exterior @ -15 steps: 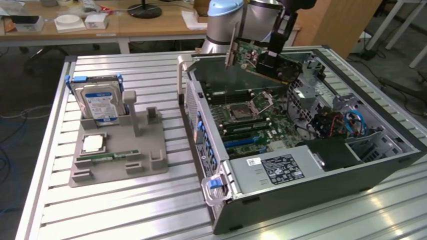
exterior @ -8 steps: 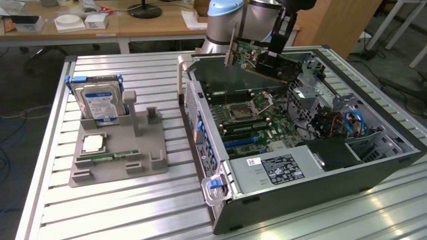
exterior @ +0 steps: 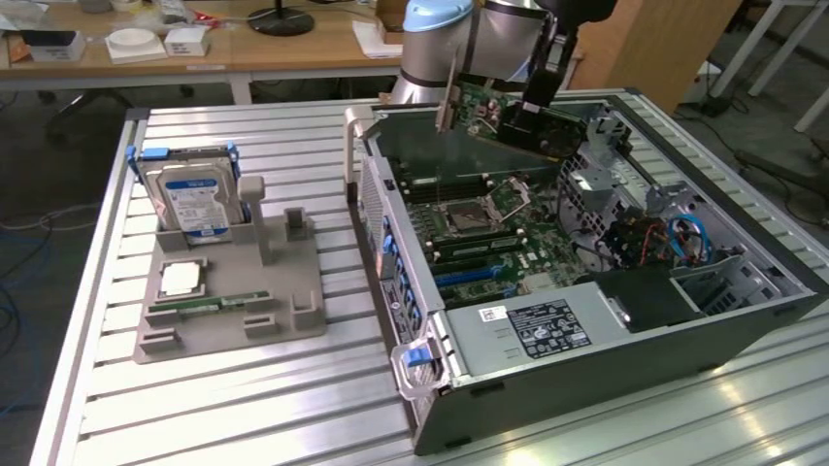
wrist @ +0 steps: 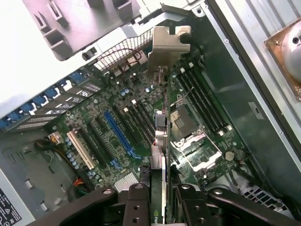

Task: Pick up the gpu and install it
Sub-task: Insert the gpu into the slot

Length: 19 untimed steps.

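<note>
slatted aluminium surface [exterior: 259, 413] carries two things: grey parts holder [exterior: 306, 283] on the exterior view's left, open pc case [exterior: 622, 381] just beside, right.

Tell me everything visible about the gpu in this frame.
The gpu is a thin green circuit board with small components and a silver metal bracket at one end. The gripper is shut on it, with fingers pressing both faces. It hangs on edge, tilted, above the open case and over the motherboard, touching nothing but the gripper. It is not yet seated in a slot.
</note>
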Motion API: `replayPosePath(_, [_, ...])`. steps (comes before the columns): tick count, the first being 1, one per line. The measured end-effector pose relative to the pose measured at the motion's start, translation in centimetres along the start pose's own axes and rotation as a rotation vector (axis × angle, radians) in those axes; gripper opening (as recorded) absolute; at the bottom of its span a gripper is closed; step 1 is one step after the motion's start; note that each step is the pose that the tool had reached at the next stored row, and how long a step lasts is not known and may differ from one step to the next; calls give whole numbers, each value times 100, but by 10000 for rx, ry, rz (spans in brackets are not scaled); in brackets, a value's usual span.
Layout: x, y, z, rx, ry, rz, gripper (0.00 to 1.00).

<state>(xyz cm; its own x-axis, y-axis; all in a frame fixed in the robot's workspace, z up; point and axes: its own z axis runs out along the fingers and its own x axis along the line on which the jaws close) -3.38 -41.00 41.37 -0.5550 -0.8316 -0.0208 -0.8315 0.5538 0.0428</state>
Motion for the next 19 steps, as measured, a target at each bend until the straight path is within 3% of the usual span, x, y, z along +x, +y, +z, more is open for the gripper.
replayPosePath(2, [3, -1, 1, -11, -24, -139, 26])
replayPosePath(4, [3, -2, 4, -51, -115, -233, 26])
replayPosePath(5, [4, -3, 5, -82, -178, -268, 26])
replayPosePath(7, [9, -5, 8, -207, -393, -300, 26])
replayPosePath(9, [15, -9, 11, -257, -495, -350, 26])
replayPosePath(19, [21, -13, 22, -278, -458, -1529, 26])
